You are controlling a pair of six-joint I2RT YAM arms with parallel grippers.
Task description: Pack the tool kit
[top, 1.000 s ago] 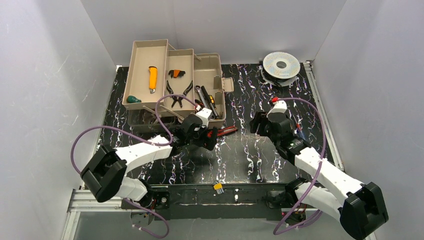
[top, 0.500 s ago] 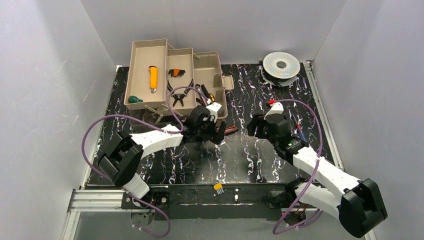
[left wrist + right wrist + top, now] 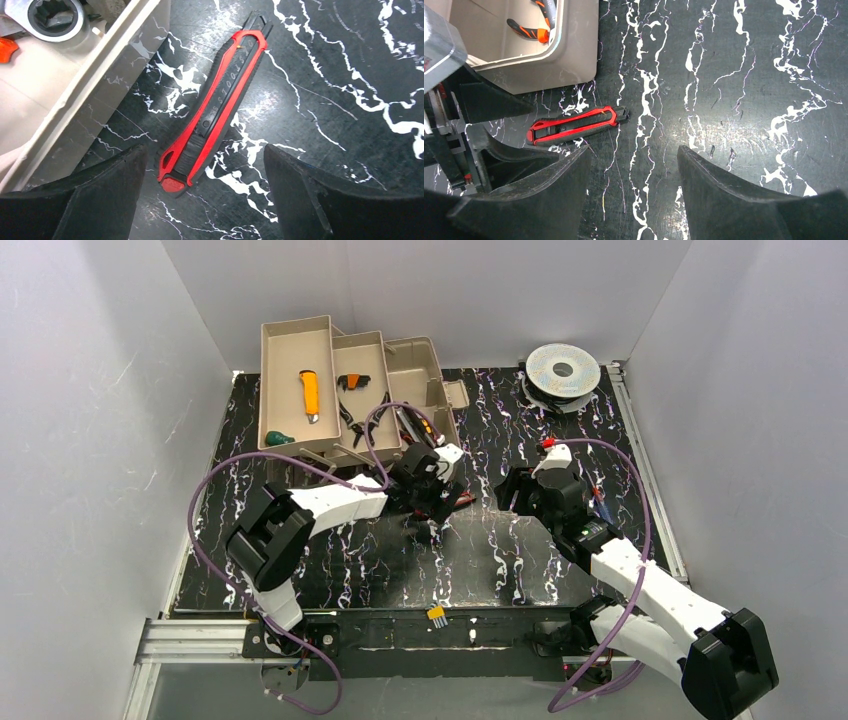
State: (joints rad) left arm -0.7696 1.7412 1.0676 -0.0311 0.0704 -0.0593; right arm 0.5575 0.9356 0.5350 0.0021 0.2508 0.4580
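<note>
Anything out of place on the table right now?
One red utility knife lies loose on the table, just outside the toolbox wall, not in a tray. The left claw hangs open over it, not touching.

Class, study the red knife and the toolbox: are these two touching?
Apart. The left wrist view shows a strip of bare table between the red knife and the toolbox wall.

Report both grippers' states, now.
Left gripper: open, over the red utility knife, not gripping it.
Right gripper: open, holding nothing.
</note>
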